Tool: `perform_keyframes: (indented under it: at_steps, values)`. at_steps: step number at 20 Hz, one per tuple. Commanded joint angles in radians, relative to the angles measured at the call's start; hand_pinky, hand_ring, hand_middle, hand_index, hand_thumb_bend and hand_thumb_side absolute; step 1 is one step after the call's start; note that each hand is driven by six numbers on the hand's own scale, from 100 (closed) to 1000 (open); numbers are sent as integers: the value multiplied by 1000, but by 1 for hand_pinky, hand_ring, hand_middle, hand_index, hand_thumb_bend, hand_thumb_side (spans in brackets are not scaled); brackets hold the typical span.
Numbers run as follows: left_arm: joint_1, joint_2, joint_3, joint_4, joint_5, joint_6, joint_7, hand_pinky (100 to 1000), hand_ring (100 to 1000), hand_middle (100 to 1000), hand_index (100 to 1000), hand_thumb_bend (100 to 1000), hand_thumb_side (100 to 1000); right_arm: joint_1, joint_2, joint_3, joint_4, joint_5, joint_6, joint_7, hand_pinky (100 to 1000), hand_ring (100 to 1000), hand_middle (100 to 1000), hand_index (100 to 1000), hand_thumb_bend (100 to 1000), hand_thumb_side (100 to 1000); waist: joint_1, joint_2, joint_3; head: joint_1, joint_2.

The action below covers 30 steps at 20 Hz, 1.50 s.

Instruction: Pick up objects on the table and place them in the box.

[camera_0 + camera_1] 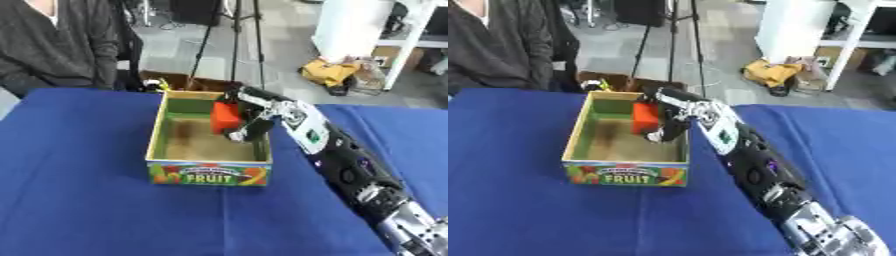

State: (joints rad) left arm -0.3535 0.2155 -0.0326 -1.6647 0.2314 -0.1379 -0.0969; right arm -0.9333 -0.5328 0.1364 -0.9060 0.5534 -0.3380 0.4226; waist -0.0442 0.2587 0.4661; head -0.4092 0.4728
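A cardboard fruit box [209, 172] with green inner walls stands on the blue table. My right arm reaches in from the lower right, and my right hand [248, 116] hangs over the box's right side. Its fingers are curled round a red block [224, 117], held inside the box above the brown floor. The block's right side is hidden by the hand. My left hand shows in neither view.
The blue table [79, 190] spreads on all sides of the box. A person in a dark top sits at the far left edge [52, 45]. Tripod legs [236, 45] and a yellow bag [328, 72] stand on the floor beyond.
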Motion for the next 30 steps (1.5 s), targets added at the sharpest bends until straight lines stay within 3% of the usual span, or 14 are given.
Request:
perform_keyframes:
  at_steps: [1,2,8,10,13,14,16,18,21,23,26,30]
  values:
    - [-13,7,1,-23,5,0,-3,618,743,653,809,766,808,-19,-5,-3,12,58,-36,15,773,938,849,865,300,534,10,-15,-2,-8,-11]
    - [-12,7,1,-22,6,0,-3,618,743,652,809,766,808,-19,-2,-7,10,73,-50,14,881,1000,941,928,418,574,10,-15,-7,-8,-10]
    - [-10,9,-1,-17,5,0,-6,618,744,652,809,768,808,-12,-6,-17,-46,68,-91,-47,894,1000,995,982,516,558,13,-22,-46,8,-3]
    - [-5,12,2,-16,4,-1,-4,618,744,652,809,768,808,-7,-9,-25,-83,40,-95,-71,852,1000,979,962,490,549,16,-28,-68,19,0]
    - [8,20,13,-13,-1,-3,5,618,744,652,808,769,807,9,-26,-55,-160,-10,-115,-119,739,932,873,919,338,489,20,-42,-129,59,13]
    - [14,23,18,-12,-4,-4,10,618,744,652,808,769,807,25,-40,-55,-206,-65,-115,-151,716,913,851,912,287,462,21,-47,-157,79,17]
    - [23,30,30,-8,-10,-6,21,618,747,654,807,771,807,87,-92,-38,-351,-245,-69,-220,699,928,827,902,183,437,23,-54,-212,128,21]
    - [29,38,43,-6,-18,-9,36,617,750,655,807,772,807,187,-140,-53,-525,-441,-1,-295,690,930,820,906,100,499,26,-58,-268,186,18]
    - [33,50,62,-2,-29,-12,60,617,760,660,806,772,806,368,-178,-111,-748,-693,94,-389,670,924,806,910,100,556,34,-61,-349,273,19]
    - [31,55,73,1,-37,-15,79,617,773,673,806,771,805,489,-172,-164,-856,-809,141,-440,658,917,795,913,100,583,40,-63,-394,316,26]
    - [29,61,85,6,-49,-18,103,617,794,694,805,771,804,623,-135,-230,-944,-898,186,-492,636,886,759,887,100,605,49,-63,-442,359,34]
    - [37,58,97,13,-60,-22,132,616,800,712,802,768,805,749,-44,-282,-979,-902,215,-517,614,864,732,879,100,619,67,-61,-499,378,43]
